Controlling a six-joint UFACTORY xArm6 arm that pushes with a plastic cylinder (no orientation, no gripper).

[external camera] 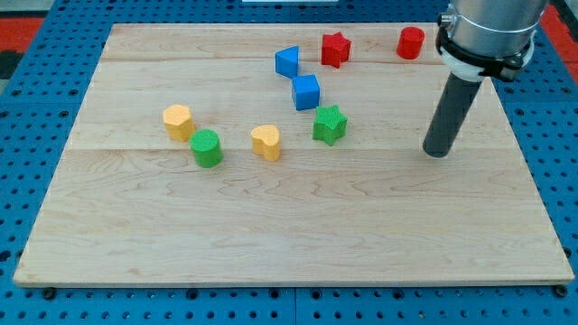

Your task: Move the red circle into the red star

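A: State the arm pose.

B: The arm enters from the upper right of the frame. A grey cylindrical housing carries a straight dark rod, pointing straight down, with my tip resting on the wooden board right of centre. The rod has no jaws, so it neither clasps nor releases anything; it touches no block.

A: Locate the task items.

B: The red circle is a short upright cylinder near the board's top edge, in the upper right of the frame, above and slightly left of my tip, well apart from it. The red star lies to its left, apart from it, along the same top strip.

A: Any markings?

B: No readable writing or labels on the blocks, board or arm.
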